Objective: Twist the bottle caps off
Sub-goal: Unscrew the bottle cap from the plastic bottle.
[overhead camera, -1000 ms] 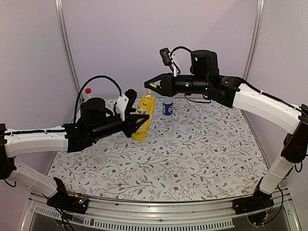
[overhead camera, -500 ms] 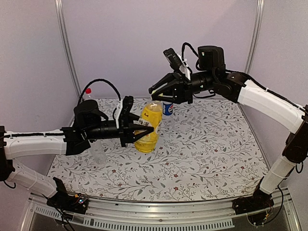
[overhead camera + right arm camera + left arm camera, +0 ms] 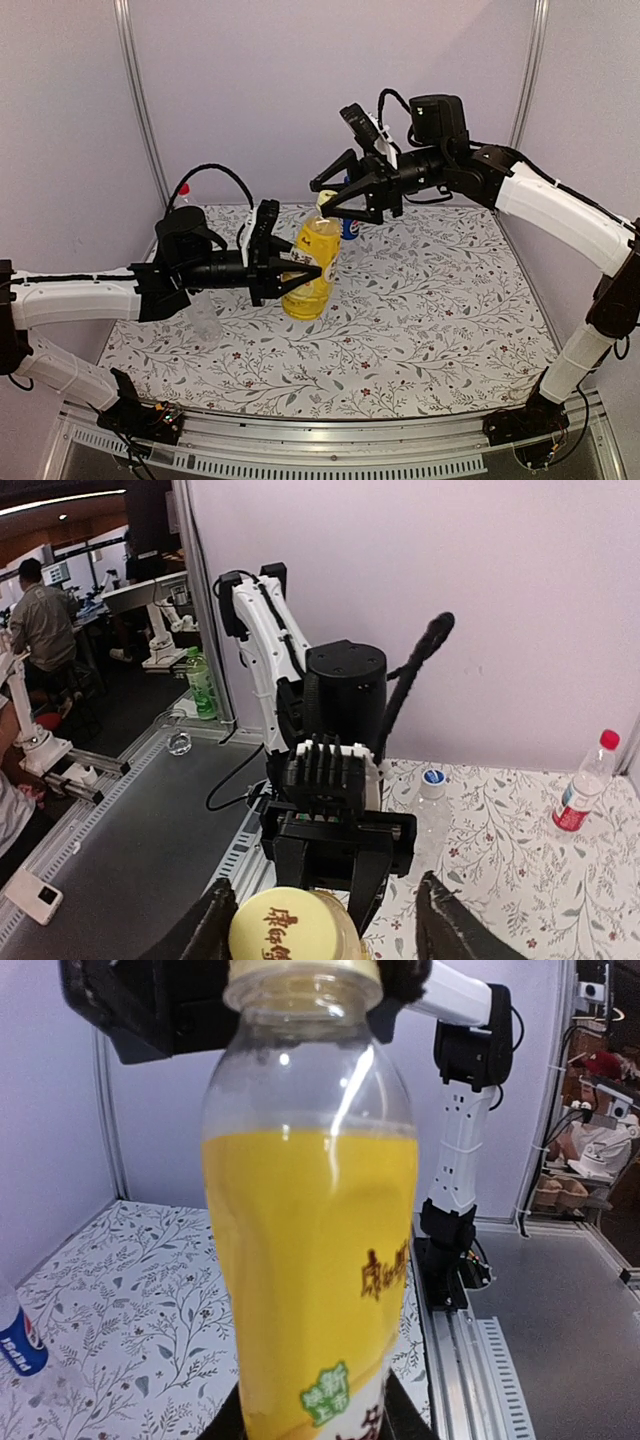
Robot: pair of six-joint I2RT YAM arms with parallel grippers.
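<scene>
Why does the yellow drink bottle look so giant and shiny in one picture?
Left wrist view: the clear plastic bottle of yellow liquid sits right by the lens, filling the frame, with white glare streaks on its shoulder. Top view: it looks small.

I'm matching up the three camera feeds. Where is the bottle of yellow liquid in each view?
Top external: the yellow bottle stands upright just left of centre.
Left wrist: the bottle fills the middle of the picture, top to bottom.
Right wrist: only its yellow cap shows, at the bottom edge.
Shared landmark: the floral tablecloth.
</scene>
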